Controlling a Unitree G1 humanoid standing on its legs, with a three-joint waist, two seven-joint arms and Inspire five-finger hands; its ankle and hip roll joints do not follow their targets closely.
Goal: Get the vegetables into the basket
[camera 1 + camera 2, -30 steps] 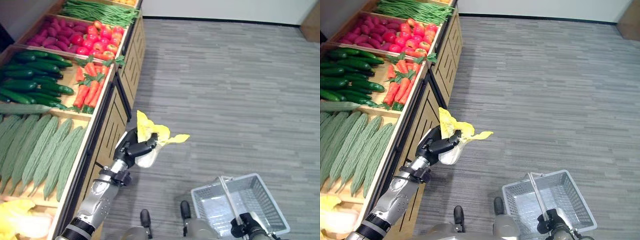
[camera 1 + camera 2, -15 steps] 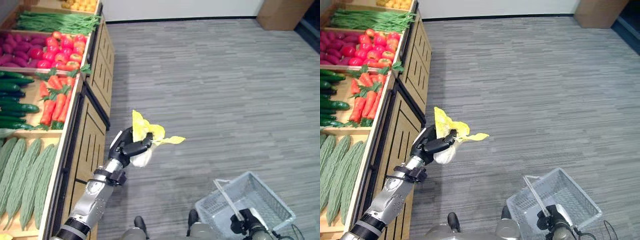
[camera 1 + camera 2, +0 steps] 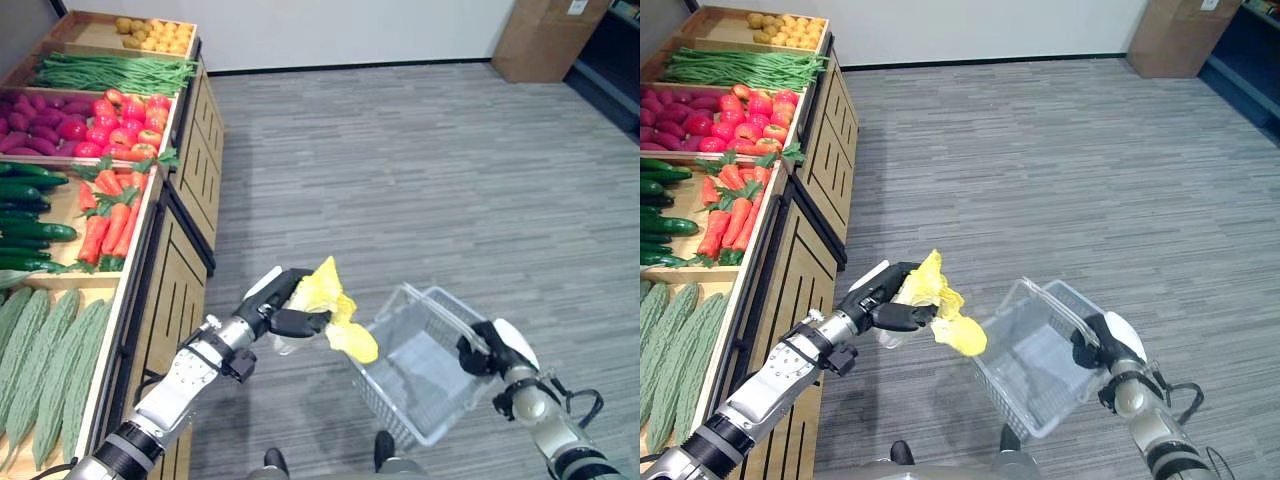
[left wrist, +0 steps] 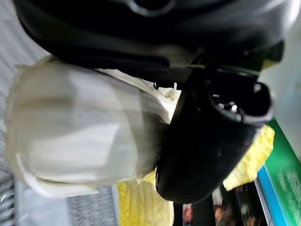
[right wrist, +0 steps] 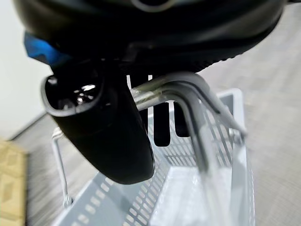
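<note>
- A pale yellow, leafy cabbage head with a white stalk is gripped in the left hand; in the left wrist view the thumb and fingers are seen curled round the stalk.
- The cabbage is held in the air over the grey striped floor, just beside the near-left rim of the light grey plastic mesh basket; one leaf hangs against that rim. It is not yet inside.
- The basket's metal handle is clasped by the closed fingers of the right hand, and the basket is held tilted toward the cabbage.
- At the left stands the wooden produce stand, holding orange carrots, red tomatoes, green beans and ridged green gourds.
- Step judged in hand: bringing the cabbage to the basket mouth.
- Next move judged to call for: the left hand carried right over the opening, then the fingers opened; the loose leaves may catch on the rim.
</note>
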